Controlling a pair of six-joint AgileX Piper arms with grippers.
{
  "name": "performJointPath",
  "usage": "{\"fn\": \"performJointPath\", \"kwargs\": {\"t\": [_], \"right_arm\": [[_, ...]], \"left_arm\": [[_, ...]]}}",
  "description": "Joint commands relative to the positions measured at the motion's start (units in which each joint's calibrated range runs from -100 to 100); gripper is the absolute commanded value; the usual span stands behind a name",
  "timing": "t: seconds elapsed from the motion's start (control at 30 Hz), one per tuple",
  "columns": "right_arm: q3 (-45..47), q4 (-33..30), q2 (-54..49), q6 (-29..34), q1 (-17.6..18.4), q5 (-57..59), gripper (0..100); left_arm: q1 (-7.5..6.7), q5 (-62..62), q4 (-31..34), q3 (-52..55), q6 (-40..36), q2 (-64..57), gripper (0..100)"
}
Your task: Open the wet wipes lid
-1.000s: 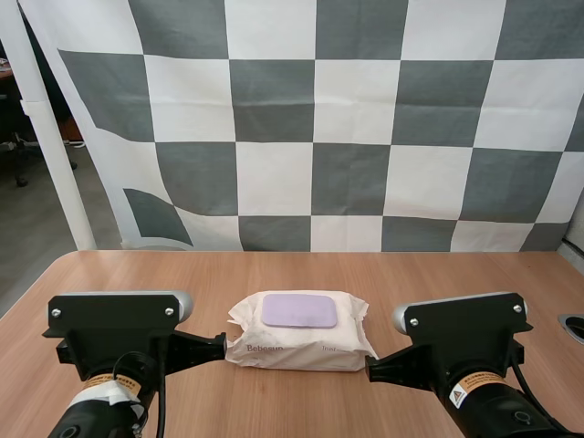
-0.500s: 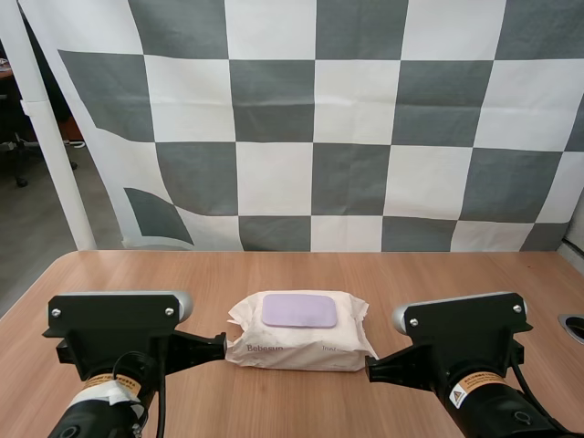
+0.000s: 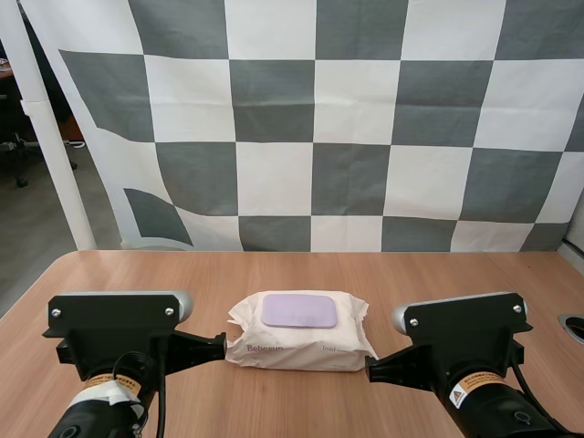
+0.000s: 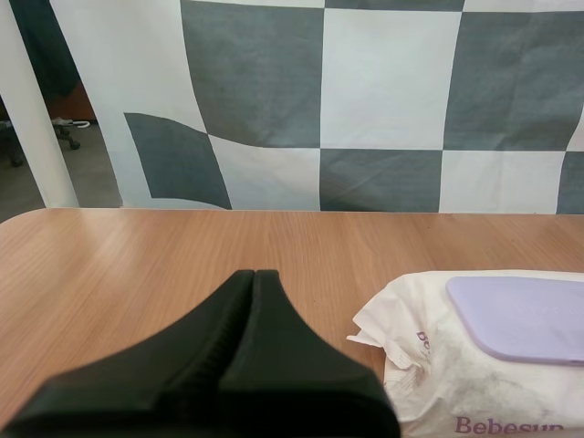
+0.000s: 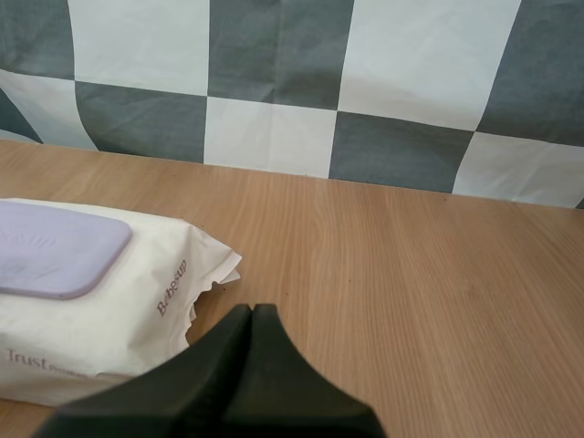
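Note:
A cream pack of wet wipes (image 3: 299, 332) lies flat in the middle of the wooden table (image 3: 292, 274), its lilac lid (image 3: 299, 310) shut on top. My left gripper (image 4: 254, 278) is shut on nothing, its fingers together as one dark wedge just left of the pack (image 4: 474, 365). My right gripper (image 5: 252, 313) is shut too, close to the pack's (image 5: 100, 292) right crimped end. In the high view the left gripper (image 3: 219, 345) and the right gripper (image 3: 372, 369) flank the pack near the table's front.
A dark round fitting (image 3: 573, 325) sits at the table's right edge. Bare wood stretches behind the pack up to the backdrop. A white pole (image 3: 46, 128) stands off the table's back left corner.

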Motion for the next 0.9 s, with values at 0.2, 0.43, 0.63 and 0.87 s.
{"fn": "performJointPath", "kwargs": {"t": [0.2, 0.43, 0.63, 0.87], "right_arm": [[0.0, -0.2, 0.0, 0.0, 0.0, -2.5, 0], [-8.7, -0.3, 0.0, 0.0, 0.0, -2.5, 0], [-21.2, -0.1, 0.0, 0.0, 0.0, -2.5, 0], [-30.6, 0.8, 0.0, 0.0, 0.0, -2.7, 0]], "left_arm": [[0.05, -0.1, 0.8, 0.0, 0.5, 0.0, 0], [0.05, -0.1, 3.9, -5.6, 0.6, 0.0, 0], [0.05, -0.1, 3.9, -18.0, 0.6, 0.0, 0], [0.05, -0.1, 4.0, -25.2, 0.6, 0.0, 0]]}}
